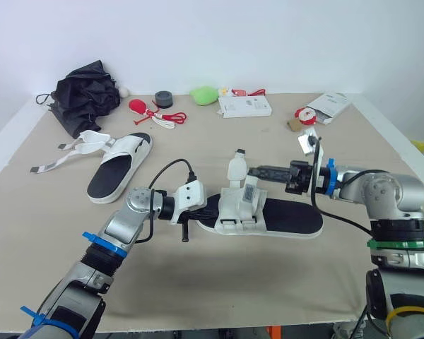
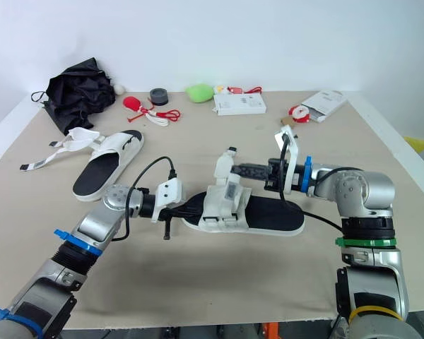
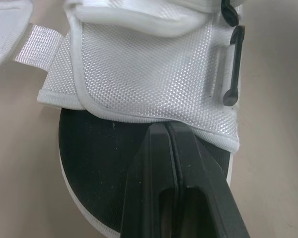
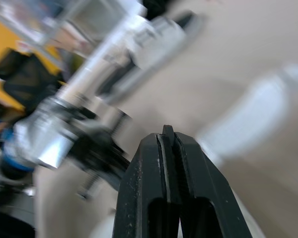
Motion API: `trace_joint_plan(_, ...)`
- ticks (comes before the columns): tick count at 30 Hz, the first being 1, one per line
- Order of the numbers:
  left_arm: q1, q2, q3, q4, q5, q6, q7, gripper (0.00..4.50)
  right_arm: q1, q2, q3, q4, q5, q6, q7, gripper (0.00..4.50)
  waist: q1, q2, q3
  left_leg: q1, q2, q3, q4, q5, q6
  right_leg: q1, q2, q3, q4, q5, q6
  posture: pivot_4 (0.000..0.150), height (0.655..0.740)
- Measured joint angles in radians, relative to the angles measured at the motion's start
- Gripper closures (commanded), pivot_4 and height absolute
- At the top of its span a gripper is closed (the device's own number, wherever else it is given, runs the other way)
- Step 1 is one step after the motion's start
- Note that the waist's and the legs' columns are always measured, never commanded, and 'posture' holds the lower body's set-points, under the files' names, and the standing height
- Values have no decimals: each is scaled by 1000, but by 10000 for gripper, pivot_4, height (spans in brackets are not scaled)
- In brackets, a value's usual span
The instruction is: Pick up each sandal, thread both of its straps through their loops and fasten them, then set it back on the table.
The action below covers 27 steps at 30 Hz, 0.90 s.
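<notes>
The left arm reached in from the near left edge of the table, elbow bent and forearm running low toward the robot's right. The left gripper had its two black fingers pressed together with nothing seen between them. Their tip lay over the black footbed at the short end of the near sandal, right at the hem of its white woven upper. The right arm rose from the near right, folded sharply at the elbow, its forearm level and pointing toward the robot's left above the sandal's long end. The right gripper was closed to a narrow gap, its tip at a white strap that stood upright from the upper; most likely it held that strap between its fingers. This sandal lay flat at the middle of the table between the two grippers. The second sandal lay well apart toward the far left, its loose straps trailing on the table. A small label on the near sandal's upper and the print on the white box at the far edge were too small to read.
</notes>
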Motion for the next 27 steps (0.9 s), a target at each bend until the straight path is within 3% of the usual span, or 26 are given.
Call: trace_joint_plan(27, 10, 1, 1, -22, 0, 22, 9, 45000, -46, 48, 110, 308, -275, -275, 6, 44567, -1, 0, 0, 0, 0, 1, 0, 0, 0, 0, 0, 0, 0, 2, -3, 1500, 7400)
